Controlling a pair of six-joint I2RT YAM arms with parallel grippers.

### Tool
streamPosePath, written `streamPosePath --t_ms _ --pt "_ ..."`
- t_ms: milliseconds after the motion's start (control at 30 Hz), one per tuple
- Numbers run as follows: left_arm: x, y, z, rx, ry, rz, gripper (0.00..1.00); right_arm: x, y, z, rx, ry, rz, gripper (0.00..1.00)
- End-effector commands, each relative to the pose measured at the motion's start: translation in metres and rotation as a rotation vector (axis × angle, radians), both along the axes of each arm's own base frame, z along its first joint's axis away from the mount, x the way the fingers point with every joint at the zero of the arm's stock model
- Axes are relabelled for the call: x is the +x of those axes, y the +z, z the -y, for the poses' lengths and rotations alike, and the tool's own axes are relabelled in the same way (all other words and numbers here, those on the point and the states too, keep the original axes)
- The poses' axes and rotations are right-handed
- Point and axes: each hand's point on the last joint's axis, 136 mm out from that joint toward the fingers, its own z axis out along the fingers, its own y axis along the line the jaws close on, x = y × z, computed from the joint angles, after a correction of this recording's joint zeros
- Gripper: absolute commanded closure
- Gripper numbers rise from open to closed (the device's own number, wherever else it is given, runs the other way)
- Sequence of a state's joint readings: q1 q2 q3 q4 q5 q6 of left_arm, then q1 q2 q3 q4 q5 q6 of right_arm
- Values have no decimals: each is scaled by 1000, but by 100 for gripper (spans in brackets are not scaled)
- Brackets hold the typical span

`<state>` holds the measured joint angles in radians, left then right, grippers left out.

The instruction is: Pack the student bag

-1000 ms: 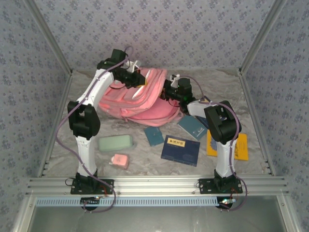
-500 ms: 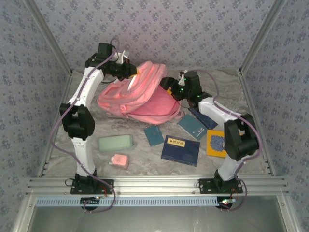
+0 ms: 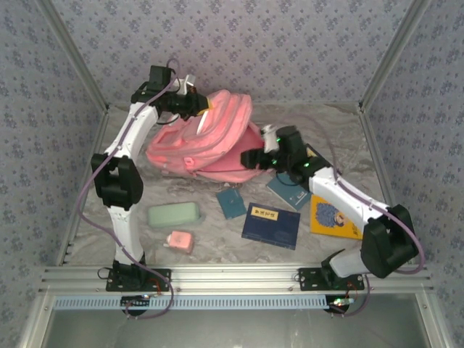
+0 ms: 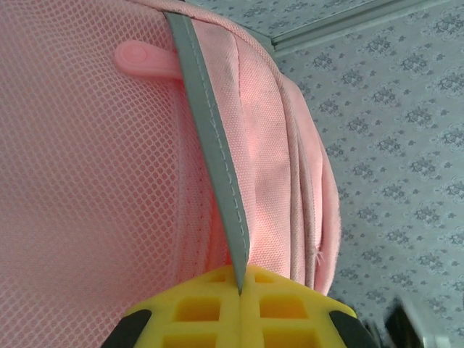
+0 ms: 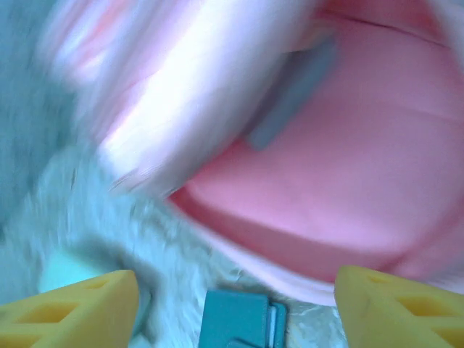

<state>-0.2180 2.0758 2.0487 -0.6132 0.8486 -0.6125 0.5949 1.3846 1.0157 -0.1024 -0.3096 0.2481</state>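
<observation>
You see the student bag [image 3: 217, 148] lying near the far edge of the table [image 3: 341, 123], with its top end held up. Your left gripper [image 3: 201, 109] is clamped on a grey strip [image 4: 217, 159] of the bag. Your right gripper [image 3: 250, 157] has its jaws wide apart, just beside the bag's near right side, and it holds nothing.

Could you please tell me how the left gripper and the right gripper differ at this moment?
The left gripper is shut on a grey strip of the student bag; the right gripper is open, with nothing between its fingers. The left gripper is up at the bag's far edge, while the right gripper is a little lower, beside the bag's right side. Both have yellow fingers.
</observation>
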Motion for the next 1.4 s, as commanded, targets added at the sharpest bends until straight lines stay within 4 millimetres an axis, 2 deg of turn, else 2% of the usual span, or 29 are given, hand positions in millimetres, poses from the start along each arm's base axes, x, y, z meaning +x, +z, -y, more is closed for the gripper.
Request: streamPosePath --t_ms 0,33,133,267,400,700,867,1100,1233,1367 --pt "3 34 10 -75 -34 111 100 -87 -8 -58 -167 501 330 23" --pt "2 31 11 -74 -33 103 100 -109 -14 -72 -166 602 376 22" --pt "1 23 13 -77 -36 78 100 -150 -24 -106 -133 734 446 17" --pt "1 20 14 -92 -39 63 100 -183 -39 -139 -88 824 456 14" --pt "0 18 14 -96 -44 53 100 -202 -63 -161 -93 873 450 12" --pt "4 15 10 -108 -37 37 100 -218 -100 -186 -93 884 385 12" --pt "4 15 9 -111 -35 35 100 -213 -121 -189 -118 849 349 13" --pt "3 16 9 -113 -38 33 100 -205 -131 -202 -109 819 340 15" --pt "3 17 9 -115 -38 38 100 -204 -141 -207 -121 824 324 24" --pt "3 17 9 -120 -40 34 100 -202 -141 -209 -117 818 327 43"
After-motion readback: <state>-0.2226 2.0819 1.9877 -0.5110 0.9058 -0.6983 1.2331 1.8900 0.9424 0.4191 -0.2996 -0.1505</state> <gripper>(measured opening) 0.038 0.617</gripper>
